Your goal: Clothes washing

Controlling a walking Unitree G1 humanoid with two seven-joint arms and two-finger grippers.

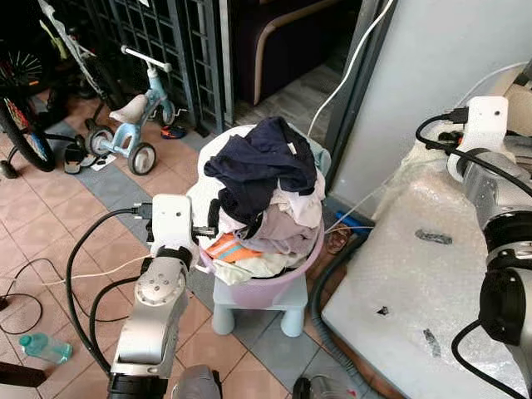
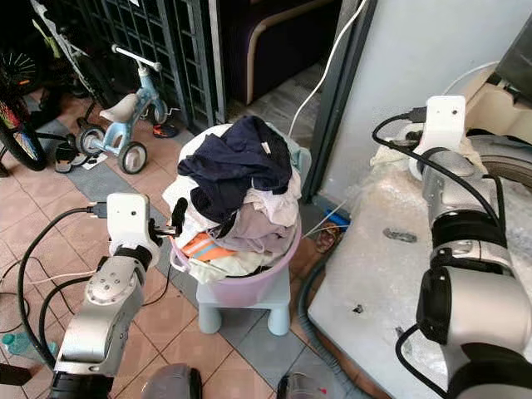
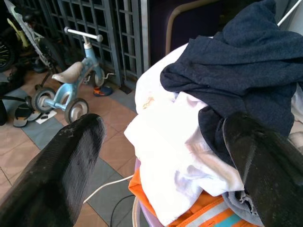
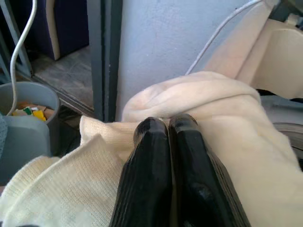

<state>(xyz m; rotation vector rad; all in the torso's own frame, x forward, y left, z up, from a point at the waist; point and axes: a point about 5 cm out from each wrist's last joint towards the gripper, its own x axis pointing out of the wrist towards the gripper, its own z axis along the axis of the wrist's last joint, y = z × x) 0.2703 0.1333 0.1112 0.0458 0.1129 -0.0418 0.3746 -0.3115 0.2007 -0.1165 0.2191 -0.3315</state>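
The left tool (image 3: pixel 161 156) stands wide open at the left side of the pink basin (image 1: pixel 287 283) heaped with clothes (image 1: pixel 266 187) on a small stool (image 1: pixel 253 306). Soft, light, floppy cloth: pinch a raised fold on top. Farther right, the right tool (image 4: pixel 168 137) is closed, fingertips touching, against a cream knit garment (image 4: pixel 213 109)

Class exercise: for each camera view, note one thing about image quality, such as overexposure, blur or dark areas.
Left wrist view: the white garment is blown out, and the near fingers are soft. Right wrist view: the cream knit is evenly lit; the fingers show glossy highlights. Eye views: sharp, daylit, with a dark doorway.
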